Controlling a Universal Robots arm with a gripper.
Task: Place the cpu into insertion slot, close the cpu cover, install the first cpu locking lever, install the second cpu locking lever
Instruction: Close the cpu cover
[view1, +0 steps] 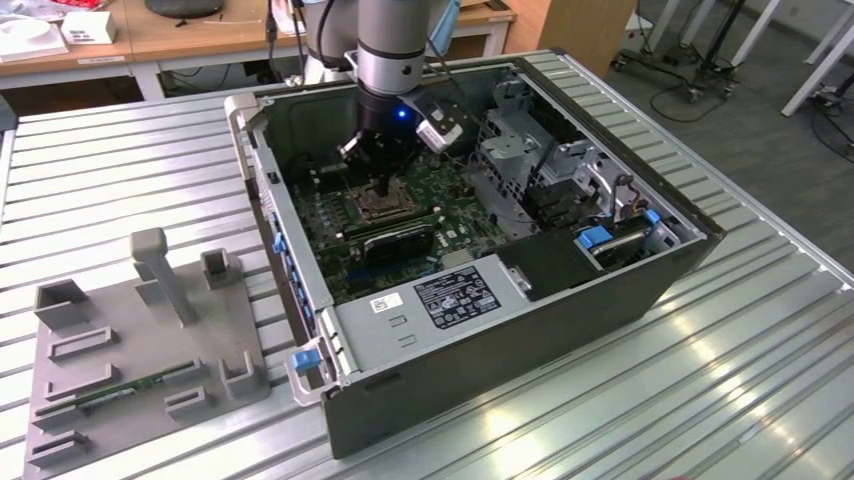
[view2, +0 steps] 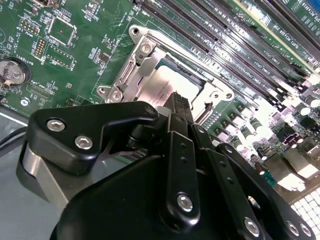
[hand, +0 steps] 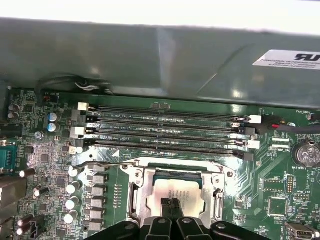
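Observation:
The cpu (hand: 176, 188) (view2: 164, 83), a pale silver square, lies flat in the insertion slot (view1: 376, 207) on the green motherboard. The silvery cpu cover (hand: 136, 194) (view2: 131, 70) lies flat around it, framing it through its cut-out. My gripper (hand: 172, 202) (view2: 179, 100) (view1: 387, 190) hangs straight over the cpu. Its black fingertips are shut together at the cpu's top, with nothing between them. I cannot tell whether they touch it. A thin metal lever rod (hand: 102, 164) runs beside the slot's rim.
Long black memory slots (hand: 165, 132) run beside the socket, with the case wall (hand: 150, 55) behind them. A black heatsink block (view1: 398, 240) and a drive cage (view1: 534, 170) crowd the case. A grey fixture tray (view1: 134, 340) sits at the exterior view's left.

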